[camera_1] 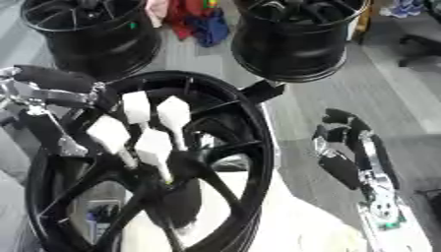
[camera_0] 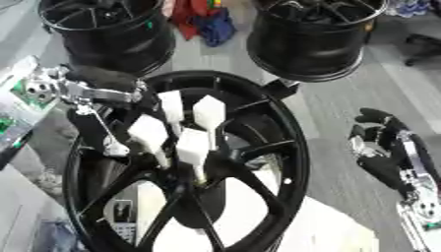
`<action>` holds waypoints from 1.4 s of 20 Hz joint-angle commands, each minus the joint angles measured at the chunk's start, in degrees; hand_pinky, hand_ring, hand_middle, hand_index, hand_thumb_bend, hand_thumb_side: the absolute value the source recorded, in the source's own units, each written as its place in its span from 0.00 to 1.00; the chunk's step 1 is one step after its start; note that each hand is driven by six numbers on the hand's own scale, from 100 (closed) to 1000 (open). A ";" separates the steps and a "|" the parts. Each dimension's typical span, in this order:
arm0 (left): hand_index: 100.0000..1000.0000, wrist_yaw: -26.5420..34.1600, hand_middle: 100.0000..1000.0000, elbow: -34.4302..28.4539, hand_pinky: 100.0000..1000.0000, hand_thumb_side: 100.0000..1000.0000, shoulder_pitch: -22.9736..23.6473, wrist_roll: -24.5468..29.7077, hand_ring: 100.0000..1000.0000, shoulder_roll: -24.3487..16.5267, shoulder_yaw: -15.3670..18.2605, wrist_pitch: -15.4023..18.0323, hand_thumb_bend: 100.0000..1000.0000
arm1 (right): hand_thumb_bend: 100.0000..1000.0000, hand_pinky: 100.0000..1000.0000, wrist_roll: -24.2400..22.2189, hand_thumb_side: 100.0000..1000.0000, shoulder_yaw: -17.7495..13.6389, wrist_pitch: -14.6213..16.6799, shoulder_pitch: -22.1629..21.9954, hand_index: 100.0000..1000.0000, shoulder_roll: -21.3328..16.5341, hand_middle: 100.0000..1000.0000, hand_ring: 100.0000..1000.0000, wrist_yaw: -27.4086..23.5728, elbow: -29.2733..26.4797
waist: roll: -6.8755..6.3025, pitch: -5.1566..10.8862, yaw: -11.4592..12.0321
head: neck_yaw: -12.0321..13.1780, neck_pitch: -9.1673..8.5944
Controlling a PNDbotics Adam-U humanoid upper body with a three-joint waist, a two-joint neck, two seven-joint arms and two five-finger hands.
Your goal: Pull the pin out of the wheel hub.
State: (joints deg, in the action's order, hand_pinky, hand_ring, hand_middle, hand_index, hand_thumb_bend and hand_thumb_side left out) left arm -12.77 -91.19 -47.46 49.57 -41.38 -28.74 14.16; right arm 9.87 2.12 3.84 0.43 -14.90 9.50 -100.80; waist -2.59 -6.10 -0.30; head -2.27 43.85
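Grey floor fills the background beyond the work, with a heap of red and blue cloth (camera_0: 203,22) lying between two black wheel rims that stand at the far side. On the far left, the left rim (camera_0: 108,32) shows thin spokes inside its barrel and nothing else that can be made out within it.

Below it the left hand (camera_0: 176,130) comes in from the left edge on a silver and black arm. Its dark fingers (camera_0: 209,114) are spread apart, pointing down toward the middle of the wheel hub (camera_0: 185,167). Whether the fingertips touch anything there cannot be told, but pins topped with white blocks can be made out against the dark spokes.

That hub is a large black spoked wheel, seen face-on, that takes up the lower centre. Its rim runs from the left edge to well past mid-picture, and pale surface shows through the gaps between the spokes. A small dark object with a light panel (camera_0: 123,216) shows through a lower left gap.

Farther right, at the top, the right rim (camera_0: 314,37) stands just beyond the hub's upper edge; its barrel holds only its own spokes, as far as can be seen.

At the right edge the right hand (camera_1: 344,147) rests over the grey floor, well apart from the hub, its dark fingers relaxed and holding nothing.
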 commanded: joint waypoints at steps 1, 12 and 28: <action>0.62 1.67 0.45 -2.19 0.53 0.04 -1.78 2.40 0.43 -4.43 5.58 1.11 0.00 | 0.00 0.64 0.00 0.17 -0.45 0.17 0.17 0.79 -1.09 0.66 0.55 0.32 -0.47 | 0.01 0.86 0.31 | -0.21 0.27; 0.67 -5.13 0.49 3.33 0.59 0.04 15.73 -8.26 0.47 -18.55 23.48 -4.83 0.00 | 0.00 0.64 1.05 0.18 -1.58 0.16 0.13 0.79 -0.73 0.66 0.55 0.57 -0.41 | -0.01 0.41 2.65 | -1.39 0.27; 0.88 -20.57 0.79 27.89 0.76 0.38 27.70 -32.45 0.73 -8.86 32.11 -10.56 0.61 | 0.00 0.64 1.45 0.18 -2.08 0.09 0.20 0.79 0.08 0.66 0.55 0.48 -0.54 | 1.16 -0.03 3.14 | -2.15 0.27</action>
State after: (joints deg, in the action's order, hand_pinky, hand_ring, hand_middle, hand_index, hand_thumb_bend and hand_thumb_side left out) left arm -34.04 -62.71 -19.33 19.32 -48.87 1.81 3.72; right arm 11.12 0.48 3.94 0.05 -14.38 9.76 -100.48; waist -1.30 -6.59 2.78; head -4.27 43.85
